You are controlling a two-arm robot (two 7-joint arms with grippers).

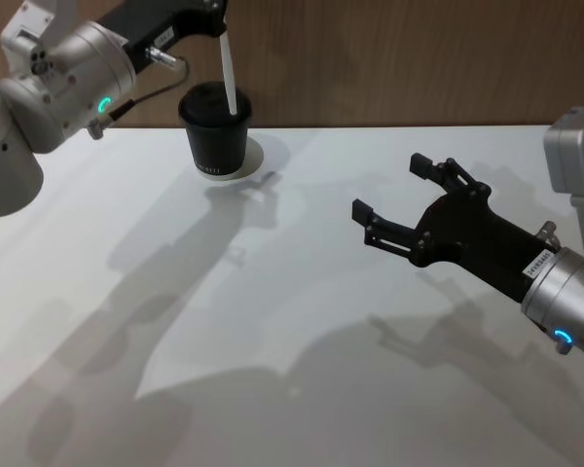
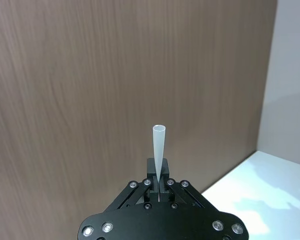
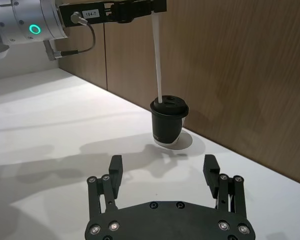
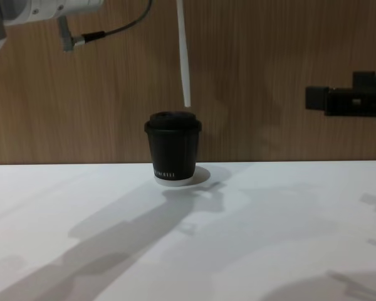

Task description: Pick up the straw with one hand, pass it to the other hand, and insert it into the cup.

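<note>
Hanging from left tool (image 2: 158, 174): straw (image 4: 183, 56), tip just above cup (image 4: 173, 150)

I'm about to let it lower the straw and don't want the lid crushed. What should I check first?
1. Left gripper shut on the straw: ok.
2. Straw tip over the cup, just above its lid and not yet in: ok in the chest view.
3. Tip lined up with the lid's opening: cannot tell.
4. Cup upright on the table: ok.
5. Right gripper open and well away from the cup: ok.
</note>
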